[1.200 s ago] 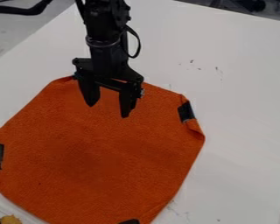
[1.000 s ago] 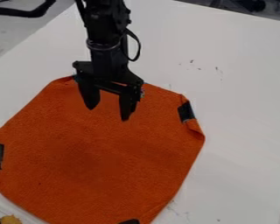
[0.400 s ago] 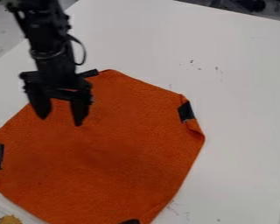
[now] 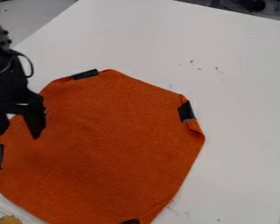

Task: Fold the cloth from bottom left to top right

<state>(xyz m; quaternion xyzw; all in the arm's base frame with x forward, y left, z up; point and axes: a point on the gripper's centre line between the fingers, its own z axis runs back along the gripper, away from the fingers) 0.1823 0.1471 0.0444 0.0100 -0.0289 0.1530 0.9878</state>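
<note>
1. Here, we are seeing the orange cloth [image 4: 113, 148] lying spread on the white table [image 4: 242, 113], its bottom running out of view.
2. We are noting the gripper [image 4: 18, 136] hanging over the cloth's left side, its fingers standing apart, open, and hiding part of the left edge.
3. Around it, we are finding a yellow lump [image 4: 11, 219] sitting at bottom left, where a pale, clear-looking rim [image 4: 21, 213] is running close along the cloth's lower left edge, crowding that side.
4. We are also spotting small dark marks [image 4: 192, 61] dotting the table, upper right.
5. We are counting one cloth, four black strips [image 4: 186, 112] sitting along its border, one lump, one gripper.
</note>
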